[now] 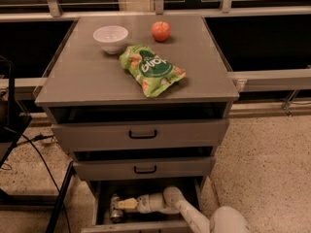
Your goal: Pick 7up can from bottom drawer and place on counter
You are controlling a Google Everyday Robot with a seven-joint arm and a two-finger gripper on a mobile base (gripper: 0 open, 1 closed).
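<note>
The bottom drawer (146, 225) is pulled open under the two upper drawers. My white arm reaches into it from the lower right. The gripper (120, 205) lies low inside the drawer, at its left side, pointing left. A small silvery object that looks like the 7up can (114, 212) sits right at the gripper's tip, partly hidden and dim in the drawer's shadow. I cannot make out whether the gripper holds it. The counter (92, 76) is the grey top of the cabinet, above.
On the counter stand a white bowl (111, 37), a red apple (161, 31) and a green crinkly snack bag (151, 69). The top drawer (143, 134) and middle drawer (145, 169) stick out slightly above my arm. A black stand and cables are at the left.
</note>
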